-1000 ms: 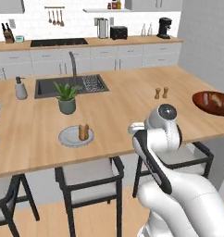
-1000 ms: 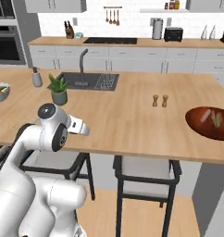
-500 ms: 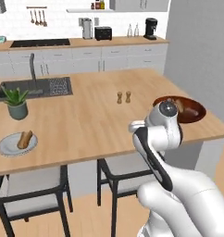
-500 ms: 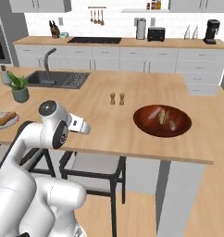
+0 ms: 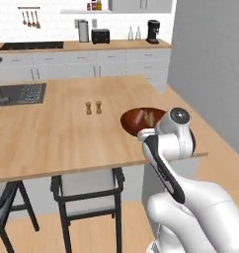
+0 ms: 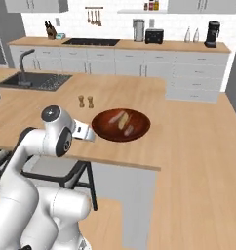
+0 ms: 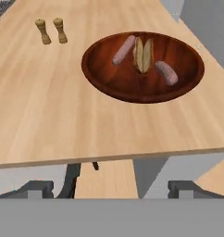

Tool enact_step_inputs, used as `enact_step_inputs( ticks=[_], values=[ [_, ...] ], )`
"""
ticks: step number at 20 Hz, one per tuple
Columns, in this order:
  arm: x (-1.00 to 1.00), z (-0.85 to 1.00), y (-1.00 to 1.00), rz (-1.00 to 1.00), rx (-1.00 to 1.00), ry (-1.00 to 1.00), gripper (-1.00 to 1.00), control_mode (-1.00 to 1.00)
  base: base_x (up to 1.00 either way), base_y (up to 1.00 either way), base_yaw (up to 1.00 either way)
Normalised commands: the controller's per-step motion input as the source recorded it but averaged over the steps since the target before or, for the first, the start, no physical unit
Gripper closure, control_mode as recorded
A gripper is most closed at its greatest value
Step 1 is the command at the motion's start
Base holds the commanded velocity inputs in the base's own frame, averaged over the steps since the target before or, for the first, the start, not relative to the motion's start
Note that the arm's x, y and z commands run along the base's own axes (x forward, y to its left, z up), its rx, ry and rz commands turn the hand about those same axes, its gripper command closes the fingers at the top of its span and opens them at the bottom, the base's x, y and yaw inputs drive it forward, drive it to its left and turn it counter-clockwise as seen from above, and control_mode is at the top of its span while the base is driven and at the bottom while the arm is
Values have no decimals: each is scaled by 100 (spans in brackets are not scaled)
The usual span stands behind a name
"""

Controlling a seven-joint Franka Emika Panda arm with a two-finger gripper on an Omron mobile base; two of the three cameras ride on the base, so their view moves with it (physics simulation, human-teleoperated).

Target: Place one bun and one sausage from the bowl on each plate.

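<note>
The wide dark red-brown bowl (image 7: 109, 78) sits on the wooden island close to its front edge, seen also in the left base view (image 5: 134, 118) and the right base view (image 6: 108, 128). Inside it lie a split bun (image 7: 143, 54) in the middle and two pinkish sausages, one to the bun's left (image 7: 123, 49) and one to its right (image 7: 166, 72). My gripper (image 7: 111, 190) hangs short of the counter's front edge, level with the bowl, open wide with nothing between its fingers. The plates are out of view.
Two small wooden shakers (image 7: 51, 30) stand on the island left of the bowl. The sink (image 6: 34, 80) lies far left. A dark stool (image 5: 87, 190) stands under the counter's edge. A grey wall (image 5: 210, 59) rises at the right.
The base has driven to the right along the island, so both base views shifted. A plate has slid out of view and the bowl now sits in front of the arm.
</note>
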Motion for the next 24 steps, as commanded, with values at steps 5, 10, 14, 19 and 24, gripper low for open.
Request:
enact_step_inputs(
  ticks=[5,10,14,19,24],
  values=[
    [0,0,0,0,0,0,-100,100,67,-91,0],
    [0,0,0,0,0,0,-100,100,72,-30,4],
    [0,0,0,0,0,0,-100,100,67,21,0],
    [7,0,0,0,0,2,-100,-100,41,6,0],
    [83,-36,12,1,0,47,-100,-100,0,0,0]
  ],
)
